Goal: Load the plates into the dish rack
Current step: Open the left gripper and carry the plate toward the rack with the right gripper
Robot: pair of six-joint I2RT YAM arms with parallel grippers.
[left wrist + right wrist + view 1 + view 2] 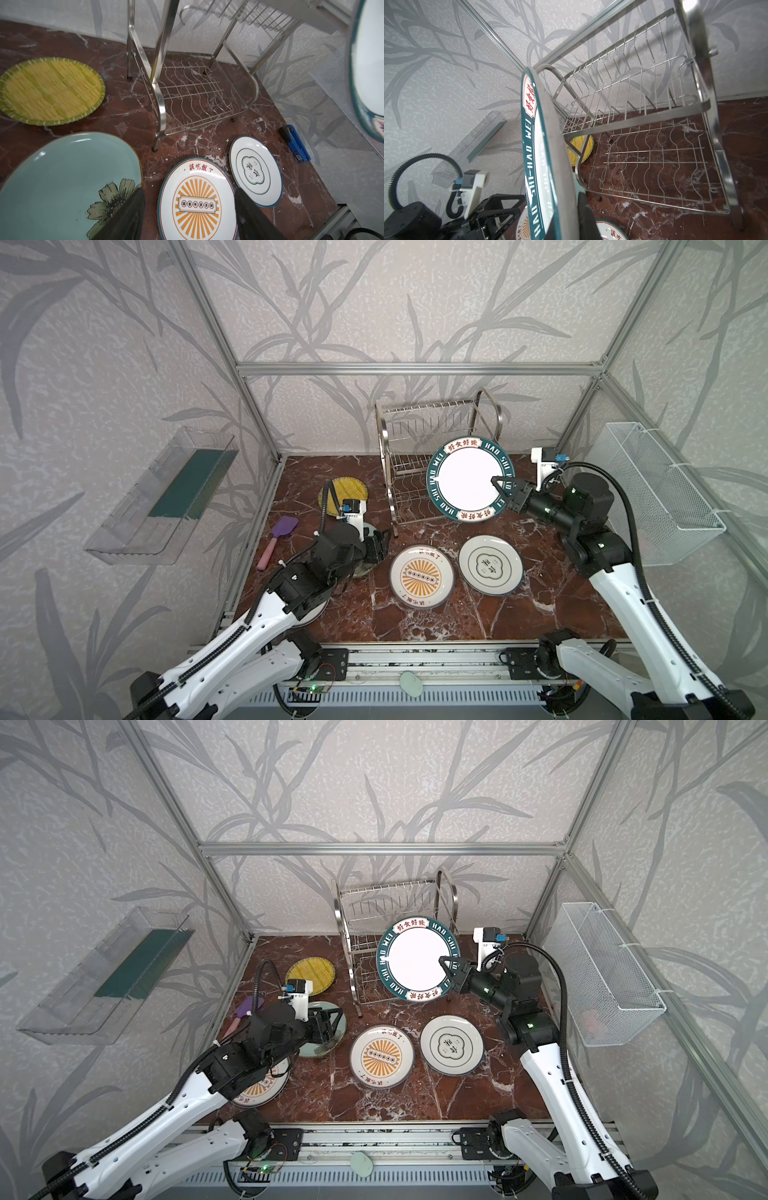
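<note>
**Hold the rim tight**

Your right gripper (500,483) pinches the teal-rimmed white plate (465,477) by its edge. The plate is up in the air, in front of the dish rack (432,418) by the bench's back edge. It looks hard, slick and easy to break. Your left gripper (380,545) is half open and empty, above the flowered plate (62,176).

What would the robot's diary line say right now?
right gripper: shut on teal-rimmed plate, held in air by dish rack | left gripper: open near flowered plate | rack: no plates yet
</note>
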